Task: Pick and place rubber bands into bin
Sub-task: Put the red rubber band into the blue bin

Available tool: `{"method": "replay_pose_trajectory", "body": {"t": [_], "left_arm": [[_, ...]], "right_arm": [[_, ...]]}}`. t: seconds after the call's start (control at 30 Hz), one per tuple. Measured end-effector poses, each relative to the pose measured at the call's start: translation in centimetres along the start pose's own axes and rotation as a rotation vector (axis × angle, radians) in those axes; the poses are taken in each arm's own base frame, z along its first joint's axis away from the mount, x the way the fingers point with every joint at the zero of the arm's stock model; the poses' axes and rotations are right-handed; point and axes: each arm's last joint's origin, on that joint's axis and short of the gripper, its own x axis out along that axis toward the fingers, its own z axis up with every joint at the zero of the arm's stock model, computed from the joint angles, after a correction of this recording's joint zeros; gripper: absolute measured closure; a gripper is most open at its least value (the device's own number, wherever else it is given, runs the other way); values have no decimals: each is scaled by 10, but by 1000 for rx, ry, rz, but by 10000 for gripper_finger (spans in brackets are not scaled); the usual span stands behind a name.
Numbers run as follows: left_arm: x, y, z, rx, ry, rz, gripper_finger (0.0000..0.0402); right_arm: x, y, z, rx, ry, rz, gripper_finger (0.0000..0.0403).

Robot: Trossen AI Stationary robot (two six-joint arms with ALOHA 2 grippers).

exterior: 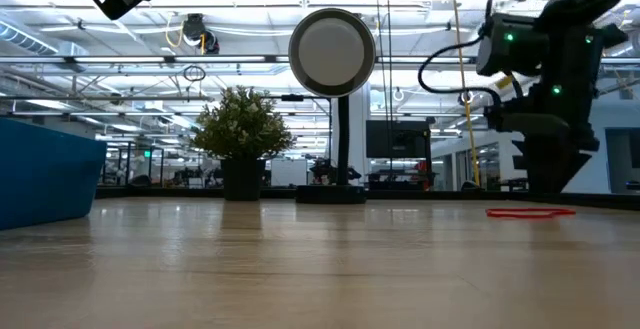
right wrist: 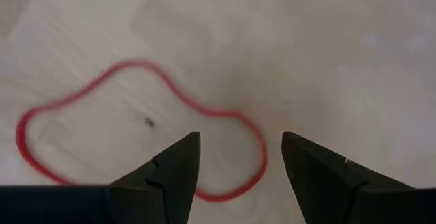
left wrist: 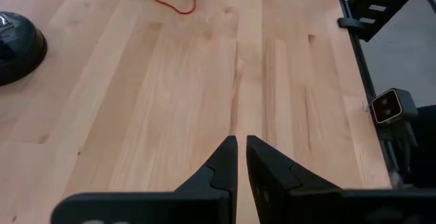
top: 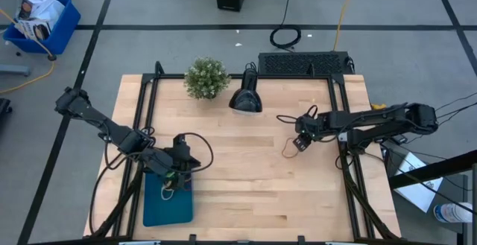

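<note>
The right gripper (right wrist: 238, 173) hangs just above a red band (right wrist: 136, 125) on the bare table (top: 246, 178), fingers half open with one end of the loop between them; best to drop straight down so one finger lands inside the loop, then pinch the strand against the wood. The band lies flat, a wavy, stretched loop; its long axis runs across the gripper's opening. The left gripper (left wrist: 240, 157), narrowed almost shut and empty, hovers over the bin (top: 168, 204), where a few bands already lie.
</note>
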Motion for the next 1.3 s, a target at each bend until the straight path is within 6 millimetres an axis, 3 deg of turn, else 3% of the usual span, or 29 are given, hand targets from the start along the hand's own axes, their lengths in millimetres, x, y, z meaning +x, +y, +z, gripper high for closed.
{"method": "replay_pose_trajectory", "body": {"t": [0.3, 0.93, 1.3], "left_arm": [[0, 0, 0, 0, 0, -1, 364], [0, 0, 0, 3, -1, -1, 364], [0, 0, 0, 3, -1, -1, 364]], "right_arm": [[17, -9, -13, 47, 21, 5, 201], [18, -9, -15, -2, 35, 23, 209], [18, -10, -16, 14, 42, 2, 282]]}}
